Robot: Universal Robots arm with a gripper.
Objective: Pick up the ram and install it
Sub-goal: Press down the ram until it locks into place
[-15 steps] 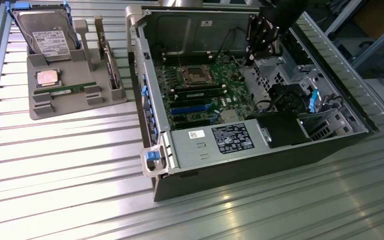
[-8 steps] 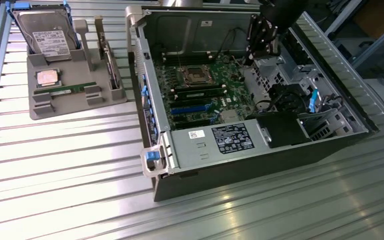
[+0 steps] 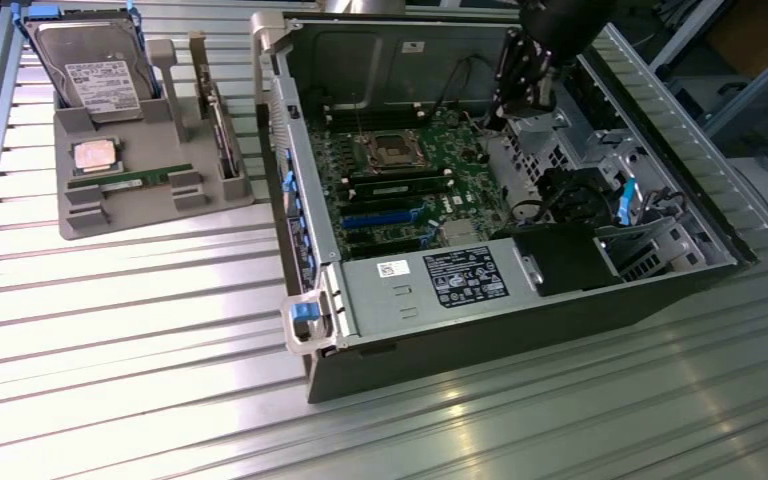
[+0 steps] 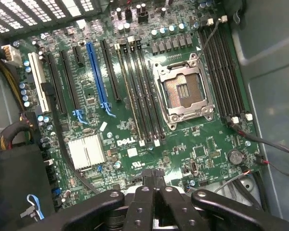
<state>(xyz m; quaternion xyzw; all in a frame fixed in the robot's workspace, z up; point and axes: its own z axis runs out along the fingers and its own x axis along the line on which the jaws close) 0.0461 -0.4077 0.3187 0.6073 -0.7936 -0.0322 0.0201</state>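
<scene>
A slim green ram stick lies flat on the grey tray at the exterior view's left. My gripper hangs over the far right part of the open computer case, well away from that stick. In the wrist view my gripper is shut with nothing between its fingers, above the motherboard's edge. The long black memory slots run beside the open processor socket. One slot seems to hold a stick standing on edge.
The tray also carries a hard drive, a square silver processor and an upright card. The case holds a power supply, cables and a drive cage. Ribbed metal table surrounds it.
</scene>
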